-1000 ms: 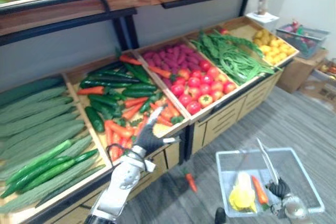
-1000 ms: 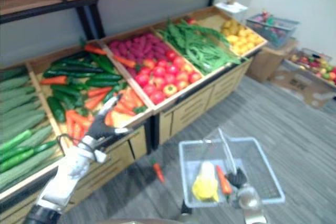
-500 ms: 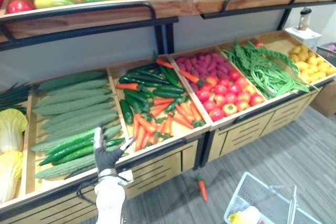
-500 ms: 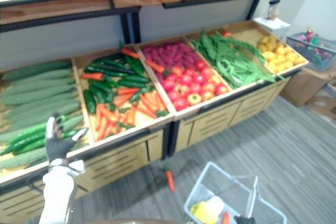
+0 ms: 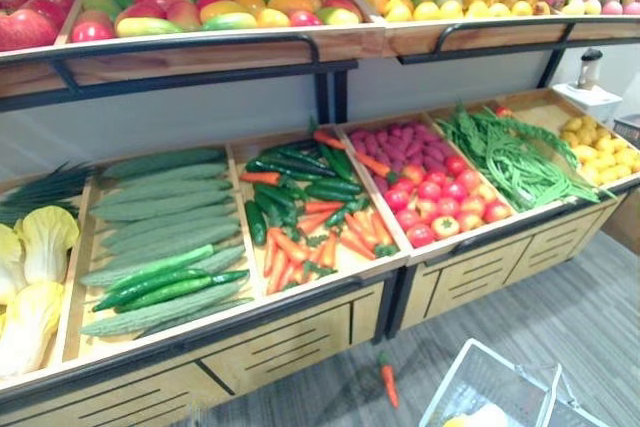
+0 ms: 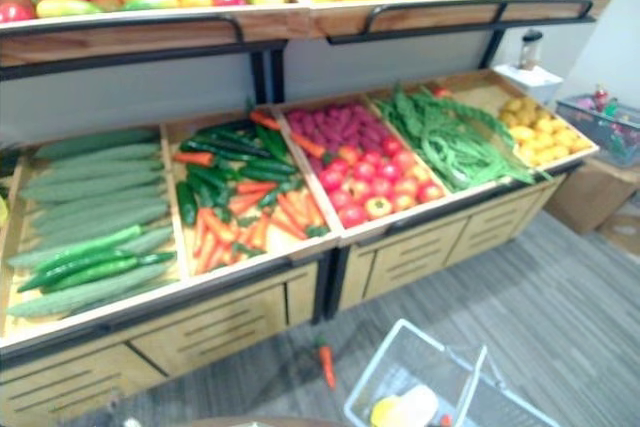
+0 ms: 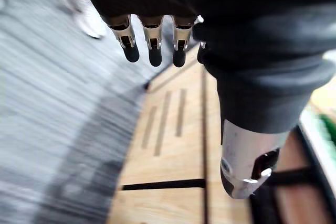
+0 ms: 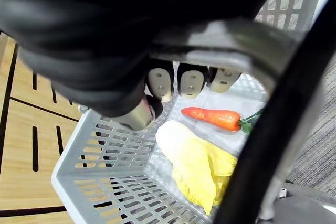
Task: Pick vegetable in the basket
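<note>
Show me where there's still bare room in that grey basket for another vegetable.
Bare mesh lies in the basket between the cabbage and the wall nearest the wooden stand. Around the carrot and cabbage it is crowded.

I see the basket [image 6: 372,379], a pale grey plastic one with slotted walls, low in front of me with its thin handle [image 6: 468,379] swung upright. My right hand [image 8: 190,83] has its fingers curled round the handle's bar. Inside, an orange carrot [image 8: 212,117] with a green top lies flat on the bottom, just beside a pale yellow leafy cabbage [image 8: 195,166] lying on its side; a second carrot [image 6: 326,365] lies on the floor [image 6: 560,287] near the basket, outside it.
</note>
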